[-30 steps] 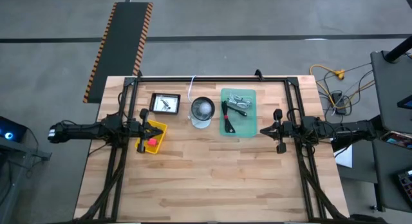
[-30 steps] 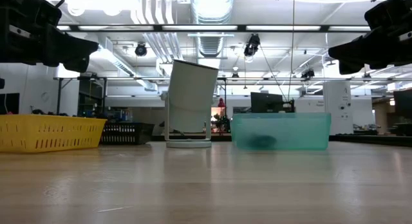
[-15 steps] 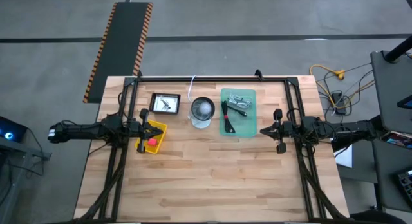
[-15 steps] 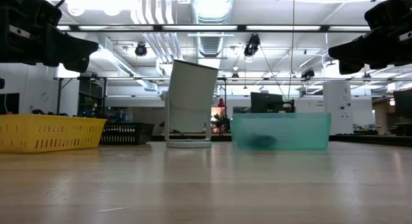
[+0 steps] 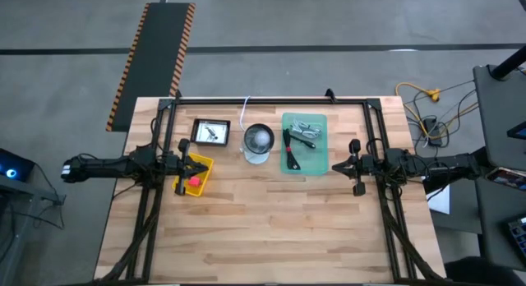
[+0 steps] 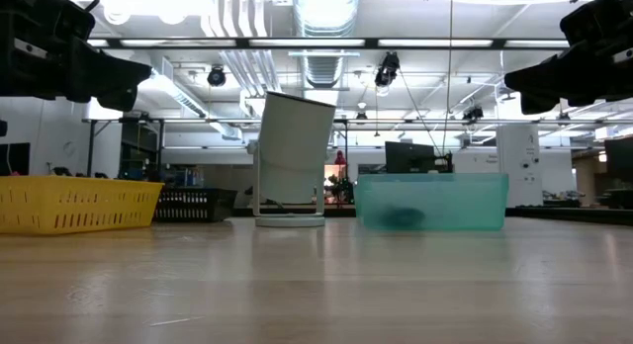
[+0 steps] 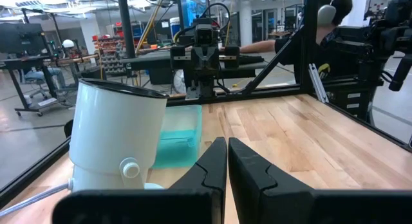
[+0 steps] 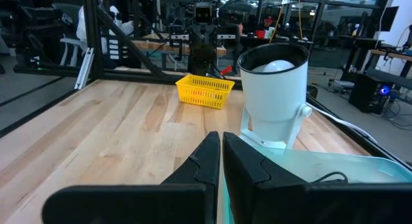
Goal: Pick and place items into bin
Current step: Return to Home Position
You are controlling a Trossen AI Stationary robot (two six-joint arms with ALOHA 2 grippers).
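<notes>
Both arms hover above the table, touching nothing. My left gripper [image 5: 200, 163] is shut and hangs over the yellow basket [image 5: 194, 176], where a pink-red lump [image 5: 195, 181] lies. My right gripper [image 5: 333, 167] is also shut, just right of the teal bin [image 5: 305, 144]. That bin holds a bundled black cable [image 5: 289, 146] and a pale coiled cable [image 5: 306, 130]. A black-rimmed tray [image 5: 210, 131] carries a silver piece on a white card. In the wrist views the left fingers [image 7: 227, 161] and the right fingers [image 8: 221, 153] each lie closed together.
A white tilted canister [image 5: 257, 143] stands between the black tray and the teal bin, with a white cord running to the far edge. A black frame [image 5: 271, 100] rims the table's far and side edges. The near half of the wooden table [image 5: 271, 228] is bare. A person stands beyond the table [image 7: 335, 18].
</notes>
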